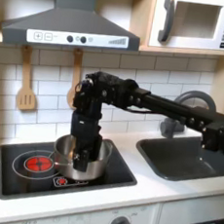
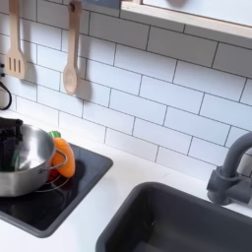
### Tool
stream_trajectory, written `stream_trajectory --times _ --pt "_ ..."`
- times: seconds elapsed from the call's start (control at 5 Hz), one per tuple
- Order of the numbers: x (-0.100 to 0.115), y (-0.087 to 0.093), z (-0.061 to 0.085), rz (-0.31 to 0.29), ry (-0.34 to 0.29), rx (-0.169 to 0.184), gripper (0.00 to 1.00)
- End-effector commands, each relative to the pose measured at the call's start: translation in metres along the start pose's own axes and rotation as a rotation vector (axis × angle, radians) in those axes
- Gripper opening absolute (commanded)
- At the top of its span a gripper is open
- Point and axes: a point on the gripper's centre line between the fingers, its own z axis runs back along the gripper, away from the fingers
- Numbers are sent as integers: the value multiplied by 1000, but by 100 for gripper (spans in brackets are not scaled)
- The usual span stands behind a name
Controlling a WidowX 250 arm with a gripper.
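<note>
We see the white counter (image 1: 160,188) carrying a black stove (image 1: 19,173), where a silver pot (image 1: 97,157) sits. Our hand (image 1: 81,156) reaches down astride its near wall; whether it is spread we cannot tell. An orange vegetable (image 2: 62,156) touches the pot's side.

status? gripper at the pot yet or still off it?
Done: the arm has reached the stove, and the gripper is down astride the metal pot's near wall. In hand: nothing I can confirm; its jaws are hidden. Left: the orange vegetable leans against the pot's outside in the second exterior view, untouched.
</note>
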Motion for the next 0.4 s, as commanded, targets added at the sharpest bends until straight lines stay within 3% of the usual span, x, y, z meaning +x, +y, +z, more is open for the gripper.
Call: stream_trajectory --times 0.0,0.2 --pt "0 0 0 2 0 0 100" --pt "0 0 0 0 0 0 100"
